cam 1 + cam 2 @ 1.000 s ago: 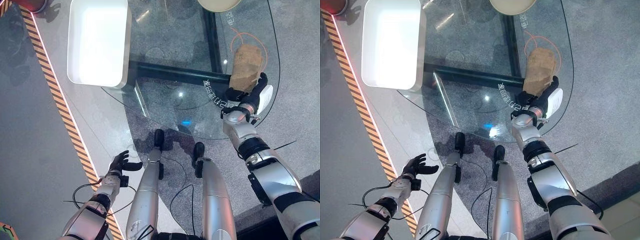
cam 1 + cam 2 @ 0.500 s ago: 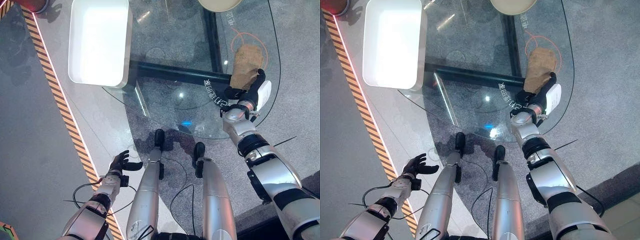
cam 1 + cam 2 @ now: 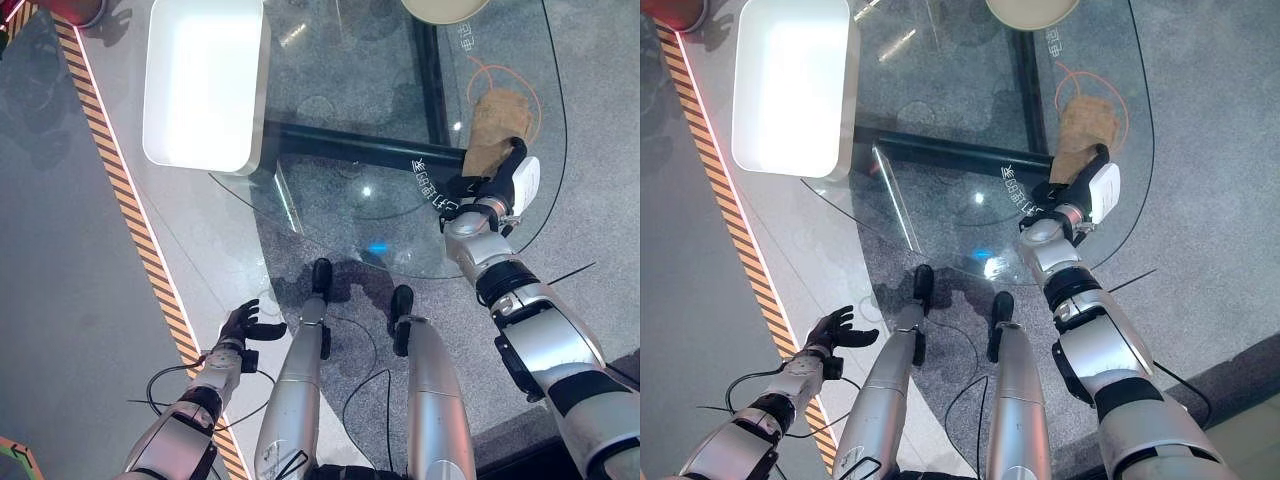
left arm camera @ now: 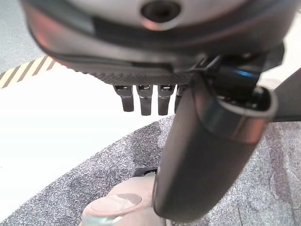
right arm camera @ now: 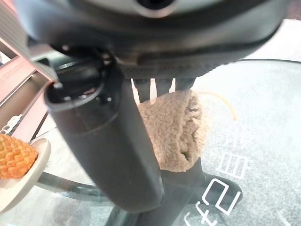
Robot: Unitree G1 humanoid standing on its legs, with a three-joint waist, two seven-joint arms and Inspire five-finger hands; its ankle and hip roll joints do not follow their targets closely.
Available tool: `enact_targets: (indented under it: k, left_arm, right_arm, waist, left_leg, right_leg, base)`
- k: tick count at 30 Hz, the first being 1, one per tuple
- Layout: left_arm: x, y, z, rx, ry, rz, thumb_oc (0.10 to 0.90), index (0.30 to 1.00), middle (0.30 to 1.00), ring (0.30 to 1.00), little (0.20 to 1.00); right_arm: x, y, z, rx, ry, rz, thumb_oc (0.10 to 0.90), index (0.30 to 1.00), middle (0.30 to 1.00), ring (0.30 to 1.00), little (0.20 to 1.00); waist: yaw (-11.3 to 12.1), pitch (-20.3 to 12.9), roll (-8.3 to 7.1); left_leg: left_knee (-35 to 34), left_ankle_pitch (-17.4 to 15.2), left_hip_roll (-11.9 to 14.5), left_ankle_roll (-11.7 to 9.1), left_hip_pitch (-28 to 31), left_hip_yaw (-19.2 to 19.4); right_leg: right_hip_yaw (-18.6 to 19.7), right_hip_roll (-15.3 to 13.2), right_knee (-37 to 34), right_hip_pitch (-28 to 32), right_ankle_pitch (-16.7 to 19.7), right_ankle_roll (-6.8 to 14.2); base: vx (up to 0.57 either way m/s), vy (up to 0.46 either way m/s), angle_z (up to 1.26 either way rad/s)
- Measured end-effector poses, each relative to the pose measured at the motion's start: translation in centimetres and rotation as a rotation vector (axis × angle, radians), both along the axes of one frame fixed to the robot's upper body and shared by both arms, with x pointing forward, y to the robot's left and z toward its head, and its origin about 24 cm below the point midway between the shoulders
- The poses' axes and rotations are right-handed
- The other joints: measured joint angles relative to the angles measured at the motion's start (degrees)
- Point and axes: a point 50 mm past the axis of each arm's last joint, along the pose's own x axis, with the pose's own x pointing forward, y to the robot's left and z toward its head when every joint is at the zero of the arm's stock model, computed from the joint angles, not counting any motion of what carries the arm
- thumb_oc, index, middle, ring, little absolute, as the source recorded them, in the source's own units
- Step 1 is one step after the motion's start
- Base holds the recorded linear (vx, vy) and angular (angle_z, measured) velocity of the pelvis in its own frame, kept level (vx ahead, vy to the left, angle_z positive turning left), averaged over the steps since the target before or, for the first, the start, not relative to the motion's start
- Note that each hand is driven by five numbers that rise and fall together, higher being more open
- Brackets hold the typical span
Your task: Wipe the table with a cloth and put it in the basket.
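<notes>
Low at the left, off the glass bench (image 3: 330, 60) and over the floor by the yellow-and-black striped tape (image 3: 130, 215): left hand (image 3: 243, 325), fingers spread and relaxed, holding nothing. Further up, on the bench's left part: white rectangular basket (image 3: 205, 85), standing partly over the glass edge. Across the middle under the glass: dark frame bar (image 3: 350, 147). At the far edge, right of centre: round beige plate (image 3: 1030, 10), and in the right wrist view a pineapple-like yellow fruit (image 5: 16, 155) lying on it. On the bench's right part: tan terry cloth (image 3: 497, 125), bunched up, lying on an orange ring (image 3: 532, 85) marked on the glass. Right against the cloth's near end: right hand (image 3: 490, 185), fingers over the cloth, thumb alongside; cannot tell whether curled round the cloth or merely pressing it flat. Cloth well apart from the basket, glass between them.
</notes>
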Motion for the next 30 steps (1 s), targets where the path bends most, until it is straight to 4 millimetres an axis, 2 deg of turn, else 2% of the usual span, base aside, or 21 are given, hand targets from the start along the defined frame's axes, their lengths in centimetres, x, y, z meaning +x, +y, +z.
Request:
enact_targets:
  k: [8,9,10,11,12,21,30]
  left_arm:
    - [0.0,-0.4,-0.1,0.013,0.018,-0.029,0.800,0.900,0.900,0.900,0.900]
    - [0.0,-0.4,-0.1,0.013,0.017,-0.029,0.800,0.900,0.900,0.900,0.900]
    - [0.0,-0.4,-0.1,0.012,0.017,-0.030,0.800,0.900,0.900,0.900,0.900]
    - [0.1,-0.4,0.0,0.012,0.015,-0.031,0.800,0.900,0.900,0.900,0.900]
    - [0.1,-0.5,0.0,0.012,0.015,-0.031,0.800,0.900,0.900,0.900,0.900]
    - [0.3,-0.5,0.1,0.011,0.019,-0.032,0.800,0.900,0.900,0.900,0.900]
    - [1.3,-0.8,1.0,0.011,-0.010,-0.042,0.800,0.900,0.900,0.900,0.900]
  right_arm:
    - [-0.1,-0.6,-0.3,-0.016,0.031,-0.029,0.800,0.900,0.900,0.900,0.900]
    - [-0.1,-0.6,-0.4,-0.022,0.034,-0.029,0.630,0.754,0.754,0.754,0.730]
    - [-0.1,-0.8,-0.5,-0.035,0.044,-0.030,0.416,0.571,0.571,0.571,0.516]
    - [0.0,-0.9,-0.5,-0.049,0.054,-0.032,0.309,0.479,0.479,0.479,0.409]
    - [0.0,-1.1,-0.5,-0.056,0.060,-0.034,0.100,0.300,0.300,0.300,0.200]
    - [-0.2,-3.8,0.6,-0.142,0.086,-0.067,0.100,0.300,0.300,0.300,0.200]
    - [-0.1,-3.9,0.6,-0.141,0.083,-0.053,0.100,0.300,0.300,0.300,0.200]
  waist:
    - [0.5,0.0,0.02]
    - [0.5,0.0,0.02]
    - [0.5,0.0,0.02]
    - [0.5,0.0,0.02]
    - [0.5,0.0,0.02]
    - [0.5,0.0,0.02]
    - [0.5,0.0,0.03]
  left_leg:
    - [0.1,0.0,-0.1,0.0,0.0,0.0]
    - [0.1,0.0,-0.1,0.0,0.0,0.0]
    - [0.1,0.0,-0.1,0.0,0.0,0.0]
    - [0.1,0.0,-0.1,0.0,0.0,0.0]
    - [0.1,0.0,-0.1,0.0,-0.1,-0.1]
    - [0.1,0.0,-0.1,0.0,-0.2,-0.1]
    - [0.0,0.0,0.0,0.0,-0.3,-0.2]
  right_leg:
    - [-0.2,-0.2,0.3,0.0,-0.1,0.0]
    - [-0.2,-0.2,0.3,0.0,-0.1,0.0]
    - [-0.2,-0.2,0.4,0.0,-0.1,-0.1]
    - [-0.2,-0.2,0.4,0.0,-0.2,-0.1]
    - [-0.2,-0.2,0.4,0.0,-0.2,-0.1]
    - [-0.3,-0.2,0.3,-0.1,-0.2,-0.1]
    - [-0.3,-0.1,0.3,-0.2,-0.4,-0.1]
  base:
    - [0.00,0.000,0.00]
    - [0.00,0.000,0.00]
    - [0.00,0.000,0.00]
    - [0.00,0.000,0.00]
    - [0.00,0.000,0.00]
    - [0.00,0.000,0.00]
    - [0.00,0.000,0.00]
